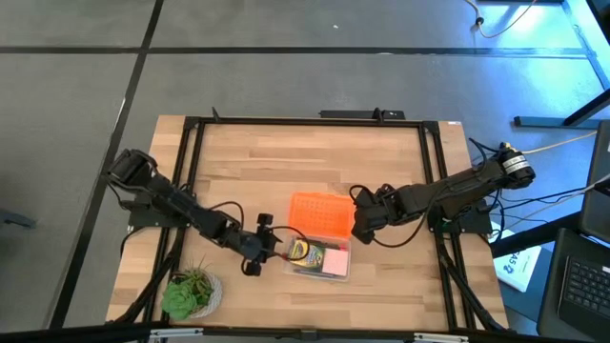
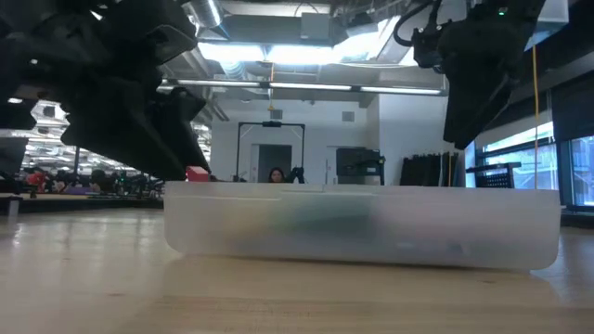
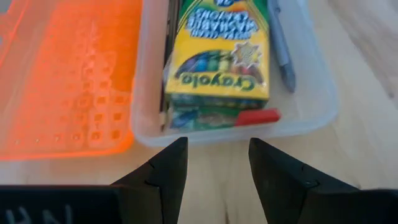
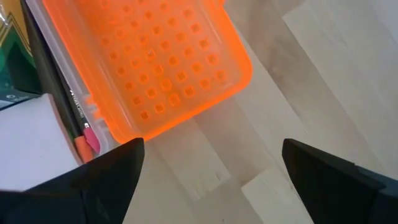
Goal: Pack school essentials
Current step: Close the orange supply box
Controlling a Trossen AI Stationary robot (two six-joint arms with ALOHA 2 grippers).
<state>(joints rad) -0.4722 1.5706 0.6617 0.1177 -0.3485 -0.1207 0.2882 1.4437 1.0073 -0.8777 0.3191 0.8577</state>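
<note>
Since the stationery already lies inside the clear case [image 1: 320, 259], the step in hand looks like closing it with the orange lid [image 1: 317, 215], which lies flat and open at the case's twelve o'clock side. To do it well, the right gripper [image 1: 361, 225], its fingers spread wide just off the lid's three o'clock edge, should take the lid's free rim and swing it over evenly, while the left gripper [image 1: 259, 252], fingers parted at the case's nine o'clock end, steadies the case without tipping it.

The left wrist view alone shows the contents plainly: the crayon box [image 3: 219, 56] on top, a red eraser [image 3: 258, 117] beside it and a greyish pen [image 3: 281, 46] along the wall. The right wrist view adds a pencil [image 4: 61, 93] and the note pad [image 4: 31, 146]. The low view shows the frosted case wall and a red piece above its rim.
</note>
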